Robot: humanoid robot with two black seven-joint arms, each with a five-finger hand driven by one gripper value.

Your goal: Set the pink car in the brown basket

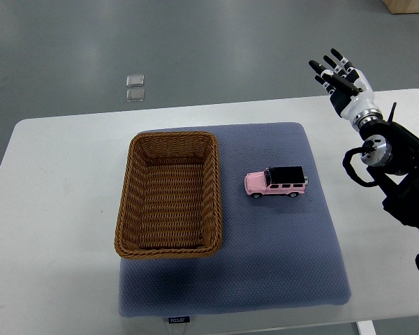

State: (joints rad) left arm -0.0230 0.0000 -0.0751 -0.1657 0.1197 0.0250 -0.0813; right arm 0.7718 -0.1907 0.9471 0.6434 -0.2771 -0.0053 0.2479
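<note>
A pink toy car (276,183) with a black roof stands on its wheels on the grey-blue mat (279,258), its nose pointing left. Just left of it sits the brown wicker basket (128,209), with nothing inside. My right hand (341,79) hangs above the table's far right edge, well up and to the right of the car, fingers spread and holding nothing. Its black arm comes in from the right edge. The left arm does not show.
The mat lies on a white table (56,209). Two small clear squares (135,87) lie on the grey floor beyond the table's far edge.
</note>
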